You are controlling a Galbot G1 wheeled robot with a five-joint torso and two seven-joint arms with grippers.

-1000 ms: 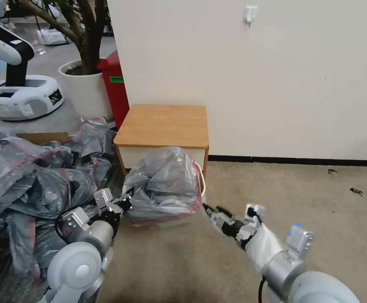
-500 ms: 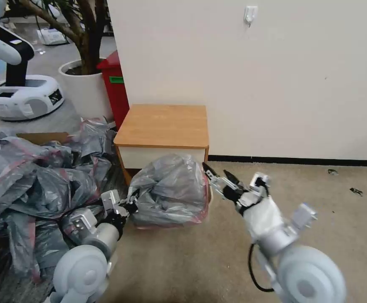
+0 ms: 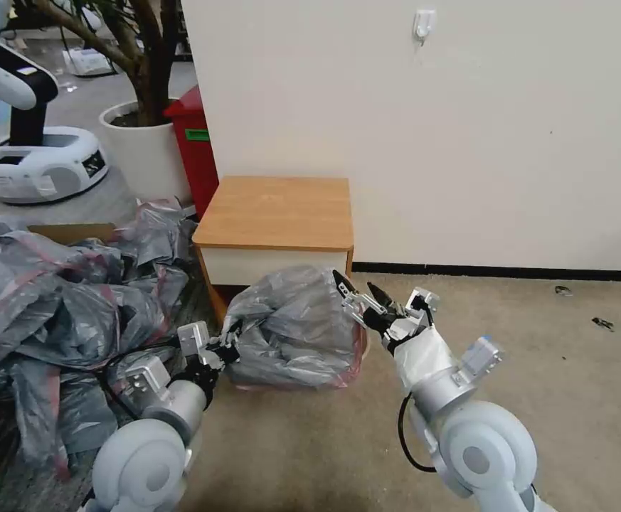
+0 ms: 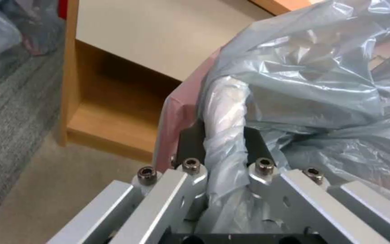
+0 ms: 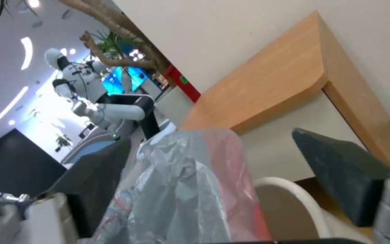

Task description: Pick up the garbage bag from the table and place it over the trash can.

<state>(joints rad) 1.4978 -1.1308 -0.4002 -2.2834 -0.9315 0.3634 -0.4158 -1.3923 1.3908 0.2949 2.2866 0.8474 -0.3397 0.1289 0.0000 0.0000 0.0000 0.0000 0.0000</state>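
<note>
Your left wrist view shows the left gripper (image 4: 224,149) pinching the crinkly grey garbage bag (image 3: 292,327); your right gripper (image 3: 356,290) is spread wide beside it.

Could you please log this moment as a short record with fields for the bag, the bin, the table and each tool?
bag: thin crinkly translucent grey plastic garbage bag with a pink-red rim band, draped over the bin on the carpet in front of the table
bin: small beige plastic trash can, one stretch of pale rim uncovered
table: small light-brown wooden nightstand, top bare
left tool: shut on a gathered fold of the bag, at its left side
right tool: open, at the bag's upper right edge, plastic lying between its fingers
</note>
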